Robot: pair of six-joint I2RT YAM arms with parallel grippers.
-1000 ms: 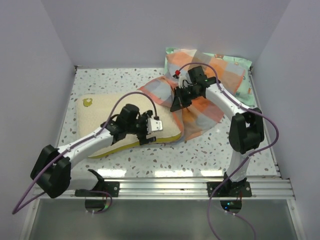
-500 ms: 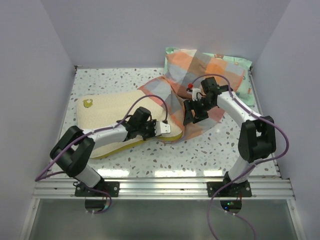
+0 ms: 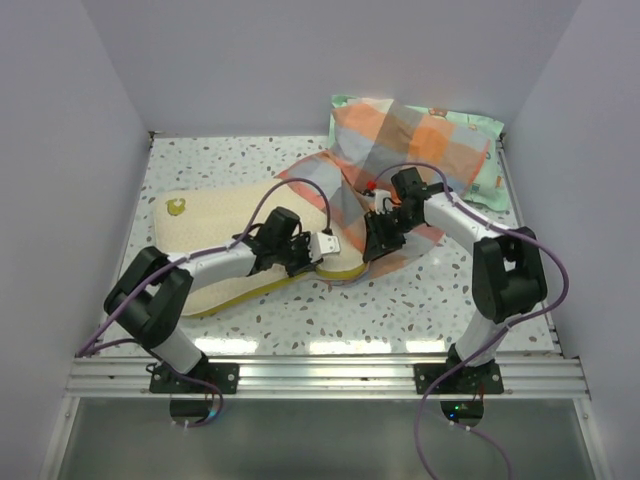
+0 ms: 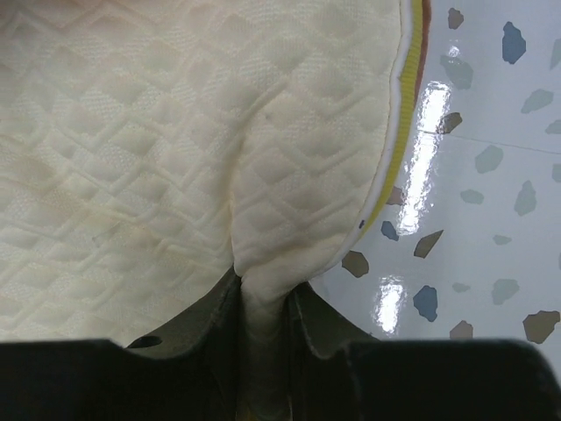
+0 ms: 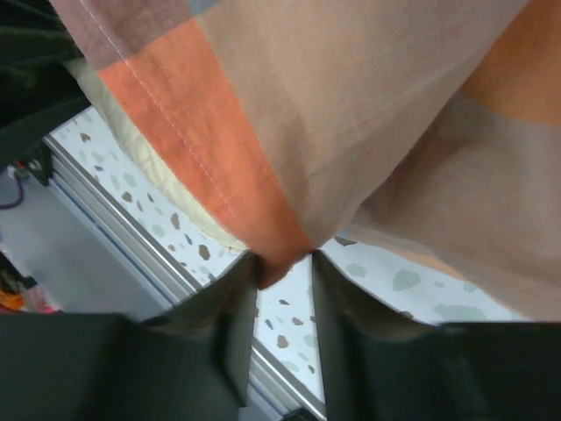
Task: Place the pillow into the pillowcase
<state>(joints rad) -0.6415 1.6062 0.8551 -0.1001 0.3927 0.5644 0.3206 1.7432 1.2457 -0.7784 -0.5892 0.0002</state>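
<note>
The cream quilted pillow lies flat on the left of the table, its right end reaching the plaid pillowcase. My left gripper is at the pillow's near right corner. In the left wrist view that gripper is shut on a pinched fold of the pillow. My right gripper sits at the pillowcase's near edge. In the right wrist view its jaws hold the orange hem of the pillowcase, lifted off the table, with the pillow's cream edge just beneath.
A mint-green cartoon-print pillow lies under the pillowcase at the back right. An aluminium rail runs along the near table edge. Side walls close in left and right. Terrazzo tabletop shows in front of the pillowcase.
My left gripper closed on the pillow's near right corner as its arm folded down. My right gripper came down toward the pillowcase's near edge, opened, then closed on the hem.
</note>
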